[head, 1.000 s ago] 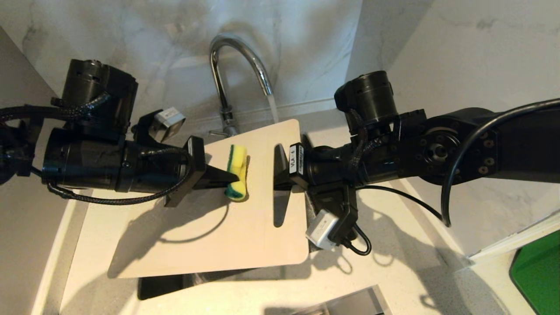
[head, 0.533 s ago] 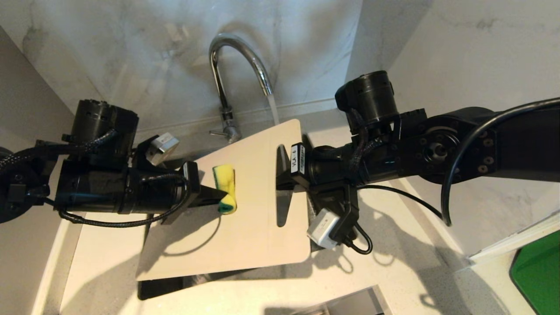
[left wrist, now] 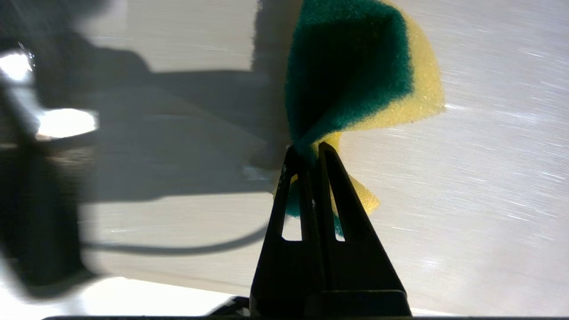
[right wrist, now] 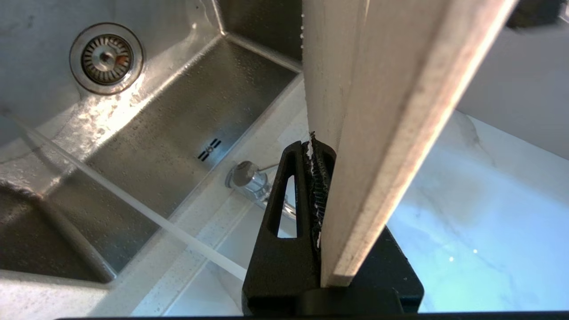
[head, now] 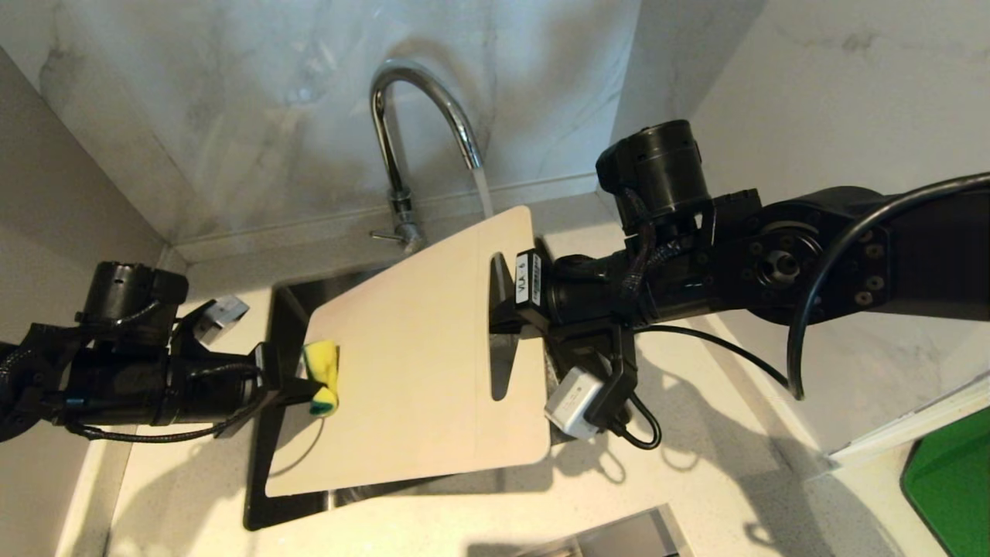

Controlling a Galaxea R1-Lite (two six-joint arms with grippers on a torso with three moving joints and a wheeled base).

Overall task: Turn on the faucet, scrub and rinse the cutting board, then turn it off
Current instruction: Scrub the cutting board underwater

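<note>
Head view: the cutting board (head: 418,363) tilts over the sink (head: 259,495) under the running faucet (head: 402,139), its right edge clamped in the right pincer (head: 495,309). The left pincer (head: 302,383) pinches a yellow-green sponge (head: 322,377) at the board's left edge, seemingly touching it.

Left wrist view: its fingers (left wrist: 331,186) squeeze the sponge's middle.

Right wrist view: the board's edge sits gripped, the drain (right wrist: 106,57) off to the upper left.

"VLA 6" on right wrist label (head: 526,280)
</note>
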